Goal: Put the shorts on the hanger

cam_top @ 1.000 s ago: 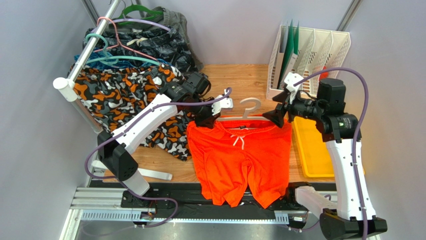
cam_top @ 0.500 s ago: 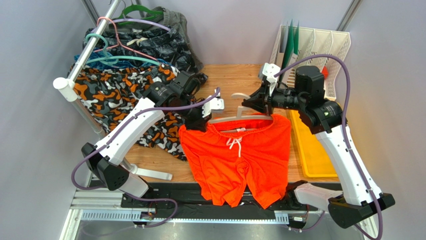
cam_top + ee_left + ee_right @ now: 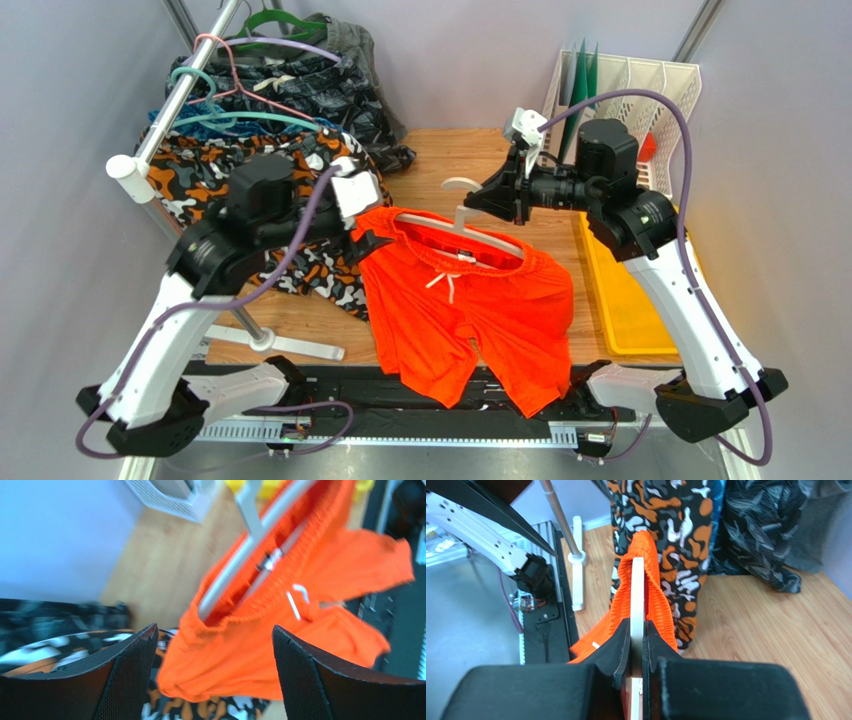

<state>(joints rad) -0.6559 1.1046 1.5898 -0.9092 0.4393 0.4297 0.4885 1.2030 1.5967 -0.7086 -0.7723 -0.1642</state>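
The orange-red shorts (image 3: 470, 310) hang by their waist on the cream hanger (image 3: 462, 205), which is lifted and tilted above the table. My right gripper (image 3: 478, 203) is shut on the hanger's flat stem below the hook. In the right wrist view the hanger (image 3: 638, 595) runs straight between the pressed pads of that gripper (image 3: 638, 625), with the gathered waistband (image 3: 658, 600) around it. My left gripper (image 3: 368, 240) stands open just left of the waist's corner. Its wrist view shows the shorts (image 3: 280, 645) and hanger (image 3: 250, 555) beyond the wide-apart fingers (image 3: 130, 670), nothing between them.
Camouflage shorts (image 3: 220, 180) and dark shorts (image 3: 310, 90) hang from a rail (image 3: 180, 90) at back left, its stand base (image 3: 290, 345) on the table. A white file rack (image 3: 625, 100) stands back right. A yellow tray (image 3: 620, 300) lies beside the shorts' right edge.
My left gripper has let go of the waistband, opened and drawn back to the left. My right gripper shut on the hanger and carried it left and up, tilting the shorts.
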